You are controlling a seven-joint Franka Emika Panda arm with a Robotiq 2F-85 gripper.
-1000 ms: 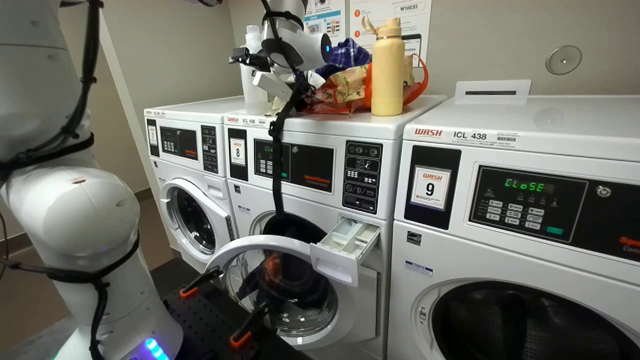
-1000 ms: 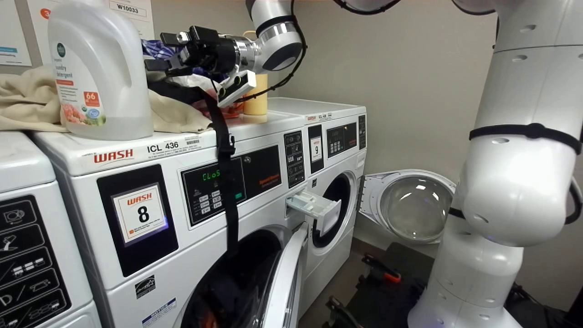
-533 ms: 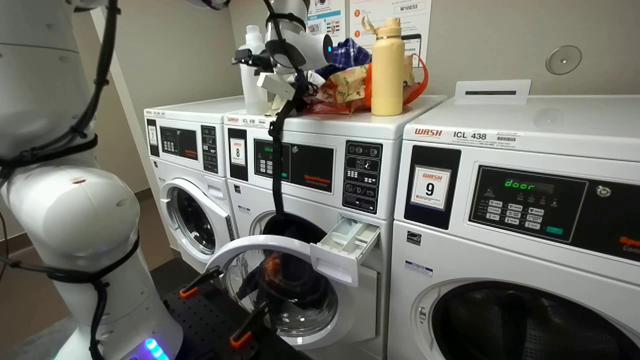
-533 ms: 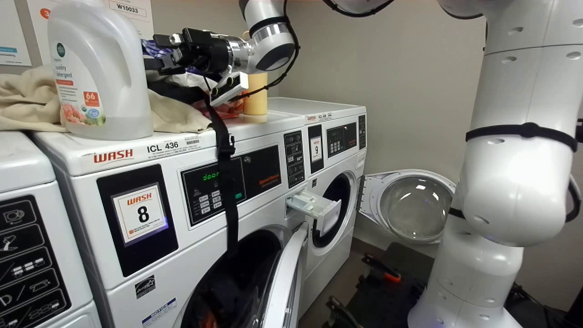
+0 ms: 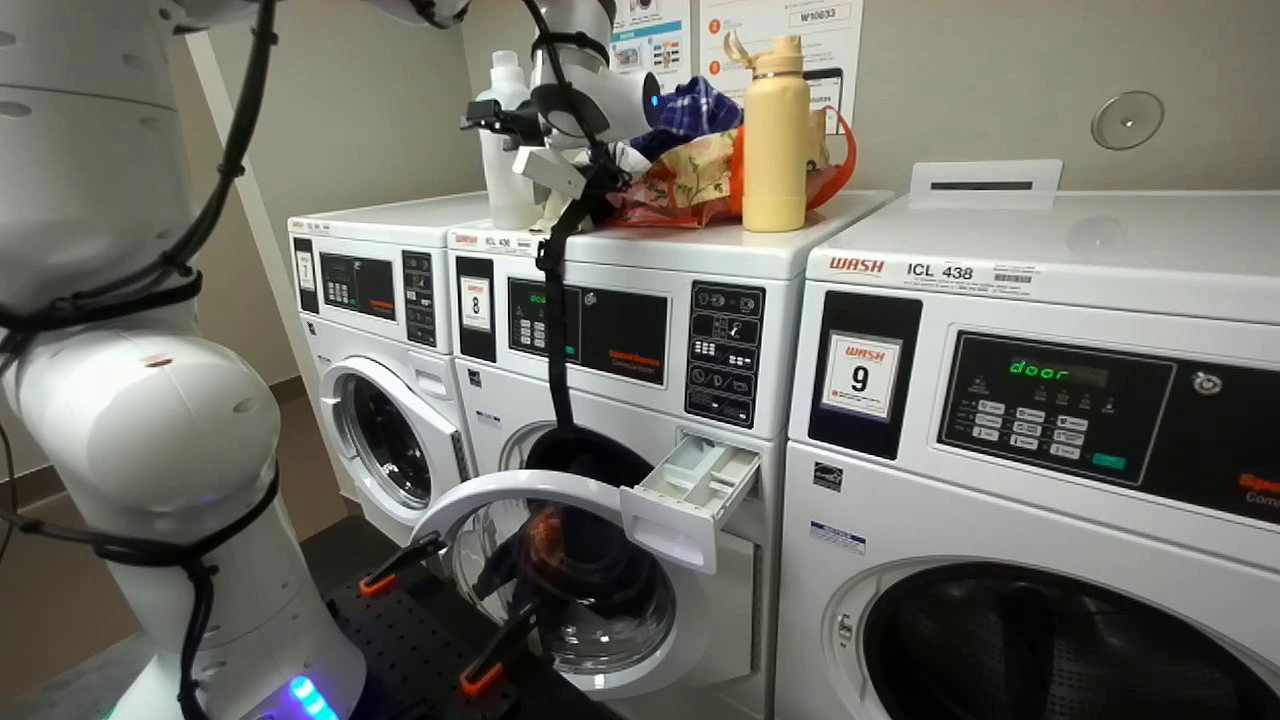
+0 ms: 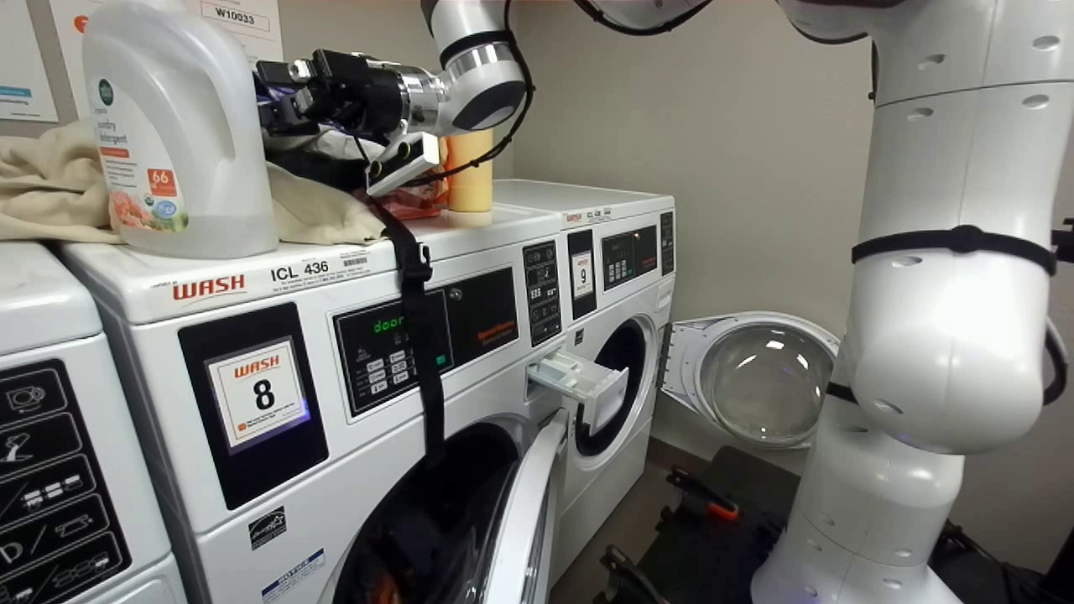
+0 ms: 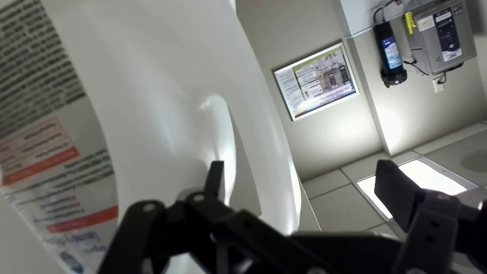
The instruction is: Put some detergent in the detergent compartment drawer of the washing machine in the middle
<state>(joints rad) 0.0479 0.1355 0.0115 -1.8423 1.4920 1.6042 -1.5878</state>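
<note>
The detergent [image 6: 189,159], a whitish translucent jug with a label, stands upright on top of the washing machine in the middle [image 6: 352,453]. My gripper [image 6: 273,96] is at its handle side. In the wrist view my gripper [image 7: 301,163] is open, with the jug's handle [image 7: 266,144] showing between its fingers. One of the fingers [image 7: 214,177] overlaps the handle hole; whether it is inside or touching I cannot tell. The opposite fingertip stands well apart from the handle. Pulled out of the middle washer is the detergent compartment drawer [image 5: 670,530], its tray compartments showing.
The middle washer's round door [image 5: 560,487] hangs open below the drawer. A black strap [image 5: 557,340] runs down the washer's front. Clothes, a red bag [image 5: 690,180] and a yellow bottle [image 5: 775,150] crowd the washer top. Clamps [image 5: 500,650] sit on the robot's base.
My gripper has moved up to the jug's handle side, staying open. The jug has shifted very slightly away from the gripper. The washer displays have switched from "close" to "door".
</note>
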